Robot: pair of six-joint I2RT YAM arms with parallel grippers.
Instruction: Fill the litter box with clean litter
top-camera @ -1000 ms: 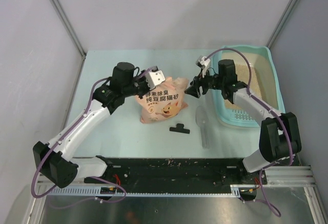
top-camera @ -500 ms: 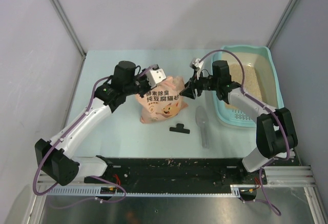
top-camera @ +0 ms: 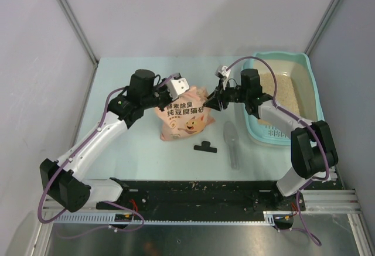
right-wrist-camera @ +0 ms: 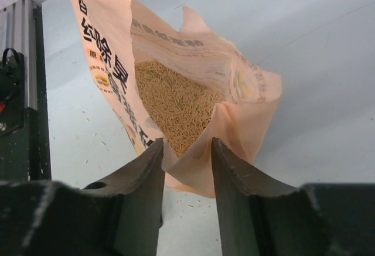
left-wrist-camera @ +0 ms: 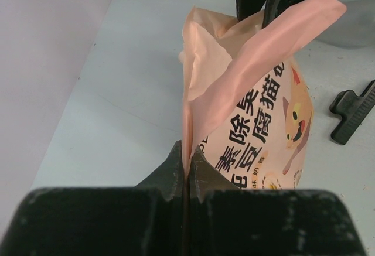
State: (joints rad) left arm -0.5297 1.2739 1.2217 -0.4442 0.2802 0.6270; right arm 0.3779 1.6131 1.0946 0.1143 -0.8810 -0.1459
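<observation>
From where I stand, the peach-pink bag (top-camera: 184, 118) sits upright in the middle of the pale tabletop (top-camera: 129, 144), cartoon cat facing the arms, with both arms reaching in to its top.

The left claw (left-wrist-camera: 187, 159) is clamped tight on the bag's upper edge, the thin film pinched flat between its two black fingers. In the overhead view this claw (top-camera: 167, 98) meets the bag at its far left corner.

The right claw (right-wrist-camera: 187, 150) comes at the opposite corner. It stands part-way open, one finger on each side of a folded lip of the bag. I cannot tell whether the fingers press the film. Its wrist camera looks down through the open mouth at clean litter (right-wrist-camera: 176, 101) filling the lower part of the bag.

The litter box (top-camera: 281, 55) lies at the far right of the tabletop, with its perforated ledge (top-camera: 274, 132) at the near end. A beige layer of the same granules covers its floor.

A clear scoop (top-camera: 231, 142) lies between bag and box, and a black clip (top-camera: 205, 146) lies just in front of the bag.
</observation>
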